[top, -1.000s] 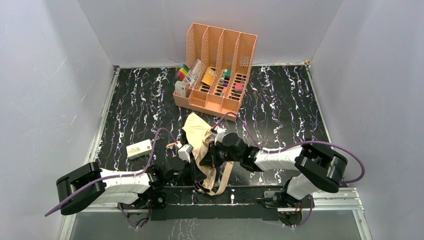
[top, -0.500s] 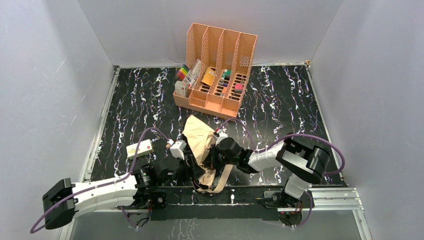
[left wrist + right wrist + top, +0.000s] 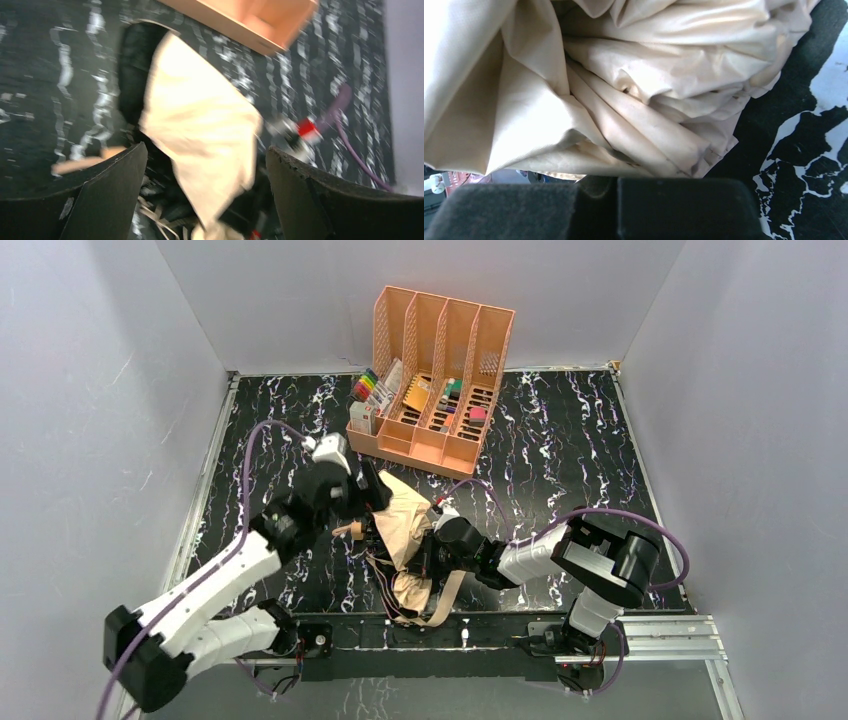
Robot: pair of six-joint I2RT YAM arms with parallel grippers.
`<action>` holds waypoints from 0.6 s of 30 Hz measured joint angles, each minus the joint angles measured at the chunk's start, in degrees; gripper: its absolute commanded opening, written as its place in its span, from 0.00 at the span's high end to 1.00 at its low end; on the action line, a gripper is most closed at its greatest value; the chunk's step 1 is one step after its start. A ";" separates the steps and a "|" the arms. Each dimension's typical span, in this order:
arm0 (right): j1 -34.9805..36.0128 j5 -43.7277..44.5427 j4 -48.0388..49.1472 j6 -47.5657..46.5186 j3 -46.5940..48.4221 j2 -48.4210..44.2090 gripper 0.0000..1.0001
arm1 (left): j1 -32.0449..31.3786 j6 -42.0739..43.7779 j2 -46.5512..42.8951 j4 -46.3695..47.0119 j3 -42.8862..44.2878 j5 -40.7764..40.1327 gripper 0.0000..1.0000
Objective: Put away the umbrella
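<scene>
Fingers of the left gripper stand spread wide, one at each lower corner of the left wrist view. Nothing is between them, and they hover over the umbrella without touching it. Those of the right gripper are pressed flat together, with their tips right at the creased tan cloth (whether a fold is caught between them I cannot tell).

Underneath everything is the black table, veined with white.

At its far side, about the middle, stands the peach file organizer. It has upright dividers behind and low trays in front that hold small stationery.

The umbrella lies on the table just near of the organizer, roughly central between left and right. It is collapsed and crumpled, mostly tan face up, with black lining showing along its far left edge (clearest in the left wrist view). The left gripper hangs at that far left edge. The right gripper is nosed into the folds on the umbrella's right side.

From the umbrella's near end a tan strap loops towards the near edge of the table.

Thin ribs splay out just left of the strap.

A bunch of coloured markers sits at the organizer's left end.
</scene>
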 measured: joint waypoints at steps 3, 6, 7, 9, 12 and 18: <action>0.00 -0.04 -0.02 -0.11 0.04 0.00 1.00 | 12.35 3.23 6.27 0.83 1.31 6.75 0.12; 0.00 -0.07 -0.28 -0.24 0.22 0.00 1.00 | 20.22 5.55 13.03 2.23 2.73 14.23 0.13; 0.00 -0.09 -0.44 -0.28 0.33 0.00 1.00 | 21.64 5.90 14.49 3.21 2.78 16.44 0.14; 0.00 -0.15 -0.74 -0.42 0.48 0.00 1.00 | 24.52 6.80 17.86 5.97 2.82 22.69 0.15; 0.00 -0.31 -0.76 -0.59 0.52 0.02 1.00 | 26.43 7.63 22.69 10.47 3.15 30.38 0.18; -0.04 -0.52 -1.11 -0.90 0.79 0.04 1.00 | 26.77 8.13 30.25 16.46 3.91 39.76 0.23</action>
